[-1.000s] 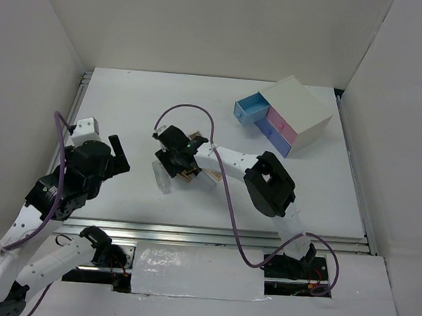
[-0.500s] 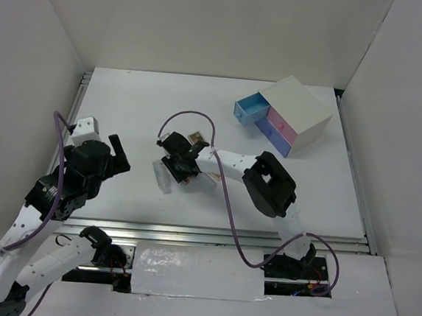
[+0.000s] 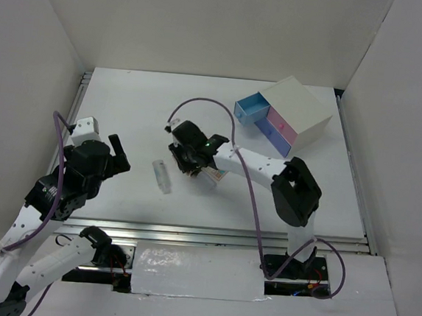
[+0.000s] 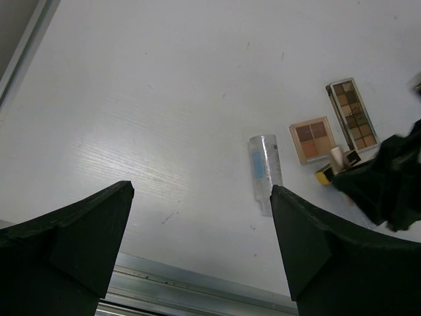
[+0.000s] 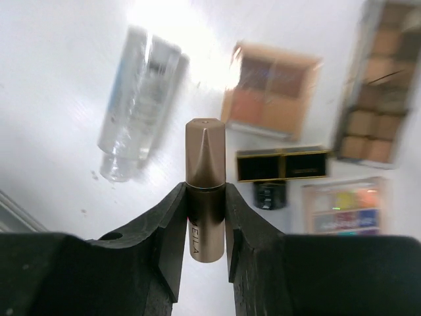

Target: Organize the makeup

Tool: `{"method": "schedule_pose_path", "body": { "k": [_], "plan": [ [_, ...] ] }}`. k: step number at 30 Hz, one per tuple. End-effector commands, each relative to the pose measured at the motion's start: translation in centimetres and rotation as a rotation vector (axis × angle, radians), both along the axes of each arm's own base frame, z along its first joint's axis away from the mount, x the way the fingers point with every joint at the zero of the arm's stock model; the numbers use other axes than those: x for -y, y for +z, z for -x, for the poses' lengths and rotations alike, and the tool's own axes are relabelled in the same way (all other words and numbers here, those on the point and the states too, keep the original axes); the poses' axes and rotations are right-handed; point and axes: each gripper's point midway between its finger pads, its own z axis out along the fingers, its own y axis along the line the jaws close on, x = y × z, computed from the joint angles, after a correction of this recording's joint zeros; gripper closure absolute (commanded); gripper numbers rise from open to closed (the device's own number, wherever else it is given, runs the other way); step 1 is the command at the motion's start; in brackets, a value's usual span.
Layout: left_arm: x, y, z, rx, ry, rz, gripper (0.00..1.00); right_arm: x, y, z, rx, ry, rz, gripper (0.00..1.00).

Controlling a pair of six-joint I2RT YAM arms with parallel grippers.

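Observation:
My right gripper (image 5: 205, 197) is shut on a slim bronze-beige tube (image 5: 205, 158) and holds it above the table. Below it lie a clear tube (image 5: 135, 99), a peach palette (image 5: 270, 89), a brown palette (image 5: 381, 92), a gold-black lipstick (image 5: 283, 163) and a multicoloured palette (image 5: 342, 205). In the top view the right gripper (image 3: 190, 160) hangs over this cluster, right of the clear tube (image 3: 163, 176). My left gripper (image 4: 197, 250) is open and empty, left of the clear tube (image 4: 266, 168) and the peach palette (image 4: 316, 139).
A white box (image 3: 304, 107) stands at the back right, with a blue drawer (image 3: 252, 108) pulled out and a pink drawer (image 3: 279, 123) beside it. White walls close in the table on three sides. A metal rail (image 3: 211, 236) runs along the near edge.
My right gripper has moved right and back from over the makeup right of the clear tube. The left arm has not moved.

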Motion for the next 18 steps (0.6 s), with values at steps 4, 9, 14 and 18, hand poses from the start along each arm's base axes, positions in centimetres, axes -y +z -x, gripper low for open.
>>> {"method": "schedule_pose_path", "body": {
  "k": [4, 9, 14, 18],
  "plan": [
    [0.0, 0.6, -0.3, 0.032, -0.012, 0.001, 0.01, 7.0, 14.7, -10.8, 0.223, -0.293, -0.229, 0.69],
    [0.2, 0.4, -0.4, 0.025, -0.018, 0.0, 0.01, 18.4, 17.5, -20.2, 0.274, -0.746, -0.308, 0.68],
    [0.2, 0.3, -0.5, 0.017, -0.014, -0.001, 0.01, 23.5, 19.1, -23.8, 0.342, -1.002, -0.376, 0.68],
    [0.2, 0.3, -0.4, 0.02, -0.018, 0.001, 0.01, 25.9, 18.5, -25.0, 0.323, -1.107, -0.424, 0.67]
  ]
}}
